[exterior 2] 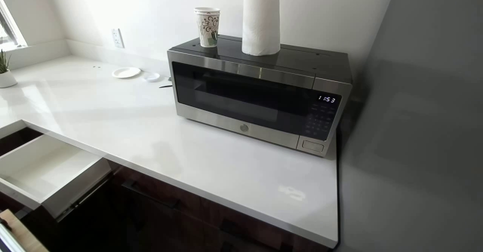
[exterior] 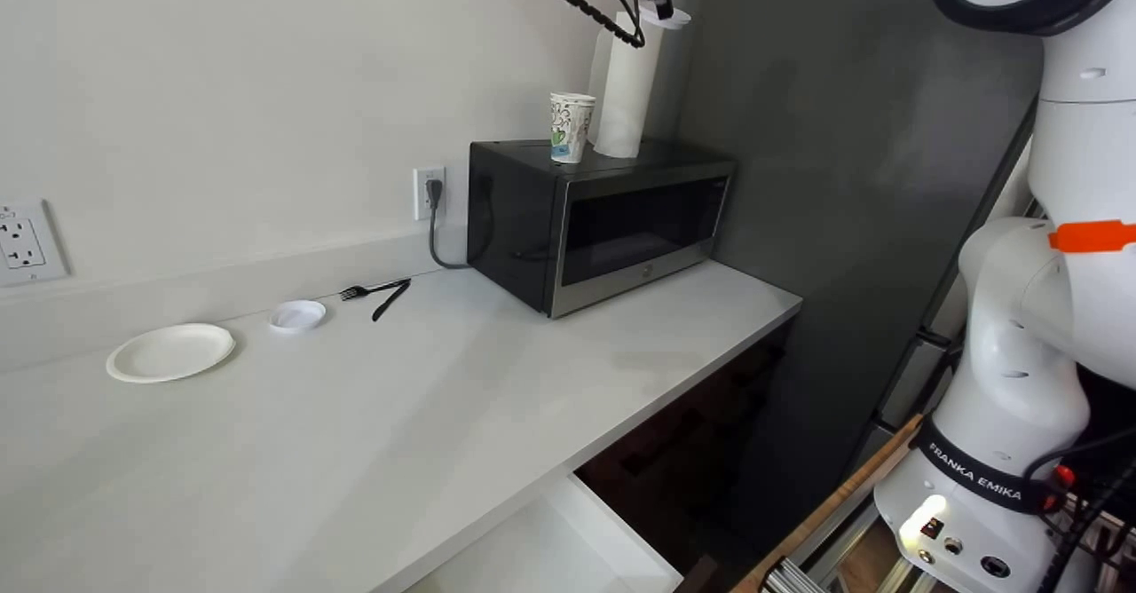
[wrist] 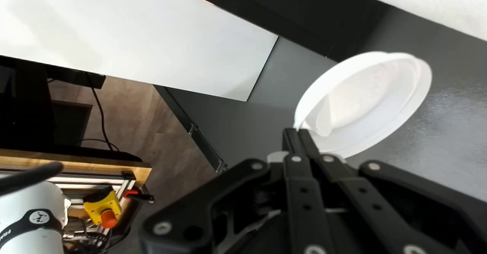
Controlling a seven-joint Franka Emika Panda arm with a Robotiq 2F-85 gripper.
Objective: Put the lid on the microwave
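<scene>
My gripper (wrist: 297, 131) is shut on the rim of a shallow round white lid (wrist: 365, 134), which is tilted in the wrist view. In an exterior view the gripper (exterior: 662, 12) and held lid (exterior: 674, 19) are high up, overlapping the top of the paper towel roll; the distance between them is unclear. The black and steel microwave (exterior: 639, 220) stands on the counter below, door shut; it also shows in an exterior view (exterior 2: 241, 97). A dark part of the microwave (wrist: 312, 14) shows in the wrist view. A similar white lid (exterior: 297, 316) lies on the counter.
Paper cups (exterior: 571, 127) and a paper towel roll (exterior: 628, 96) stand on the microwave. A white plate (exterior: 171, 353) and black cutlery (exterior: 386, 294) lie along the wall. A dark grey fridge (exterior: 852, 131) is beside the microwave. A drawer (exterior 2: 49, 169) is open.
</scene>
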